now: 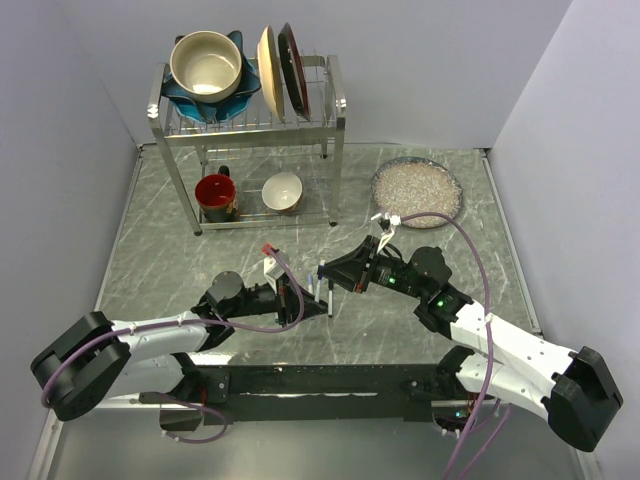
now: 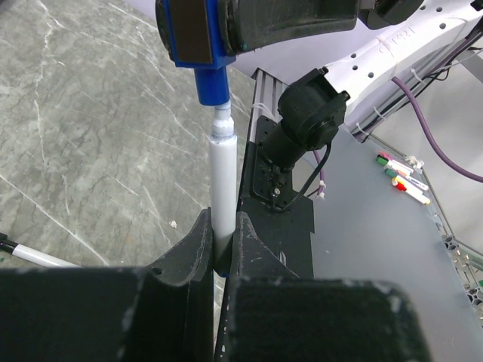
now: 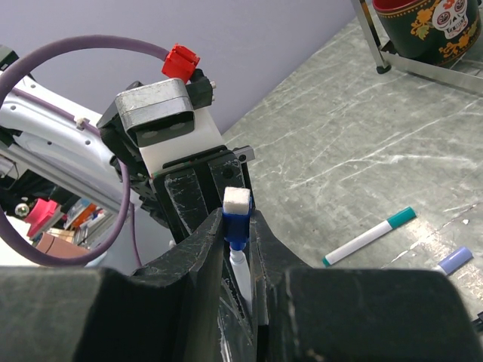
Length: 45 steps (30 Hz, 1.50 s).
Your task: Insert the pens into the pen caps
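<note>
**A:** Which step is in hand?

**B:** Capping the blue pen [image 2: 222, 177]. The left hand [image 2: 223, 235] is closed on its white barrel and holds it upright, tip up. It is over the middle of the bench [image 2: 90, 136], toward the near edge. The right hand [image 3: 238, 230] is clamped on the blue cap [image 2: 211, 84] directly above the pen.

**A:** Is it seated?

**B:** Not yet, I'd say. The cap's mouth sits at the nib, and the pen's neck shows bare beneath it.

**A:** So what does the next move call for?

**B:** Probably a straight push along the barrel, with both grips firm. From the left wrist the cap looks slightly off the barrel's line. A small correction may be needed first, or the nib could catch on the rim.

**A:** Anything in the way?

**B:** Nothing between the two. A teal-ended pen [image 3: 370, 237] lies flat on the bench beyond the hands, and a black-ended pen [image 2: 26, 255] lies near the left hand. Both are apart from the join. The dish rack [image 1: 338, 110] and a red mug [image 1: 216, 195] stand along the far edge. A speckled plate [image 1: 375, 188] sits toward the far right corner, well away.
</note>
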Each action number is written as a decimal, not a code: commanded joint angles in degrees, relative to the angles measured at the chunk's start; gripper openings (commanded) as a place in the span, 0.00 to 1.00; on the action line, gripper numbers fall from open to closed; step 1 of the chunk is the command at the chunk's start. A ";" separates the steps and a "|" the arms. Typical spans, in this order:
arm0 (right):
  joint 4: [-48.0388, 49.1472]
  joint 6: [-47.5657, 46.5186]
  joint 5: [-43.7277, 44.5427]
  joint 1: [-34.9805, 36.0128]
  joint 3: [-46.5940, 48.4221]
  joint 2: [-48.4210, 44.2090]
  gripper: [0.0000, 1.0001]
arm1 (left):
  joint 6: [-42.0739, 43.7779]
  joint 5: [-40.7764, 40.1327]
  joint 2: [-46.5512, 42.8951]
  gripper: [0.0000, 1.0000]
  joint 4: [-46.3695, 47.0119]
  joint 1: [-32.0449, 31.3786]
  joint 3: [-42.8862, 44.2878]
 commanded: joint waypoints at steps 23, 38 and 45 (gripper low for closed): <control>-1.23 -1.31 -0.89 0.52 3.98 -0.83 0.00 | 0.85 0.22 -0.17 0.01 2.04 -0.17 0.38; -1.94 -1.31 -2.03 0.52 3.98 -0.83 0.00 | 0.94 -0.22 -0.34 0.01 1.69 -0.17 0.47; -3.33 -2.01 -2.47 0.52 2.14 -1.62 0.00 | 0.59 -0.92 -0.96 0.01 2.21 -0.17 0.03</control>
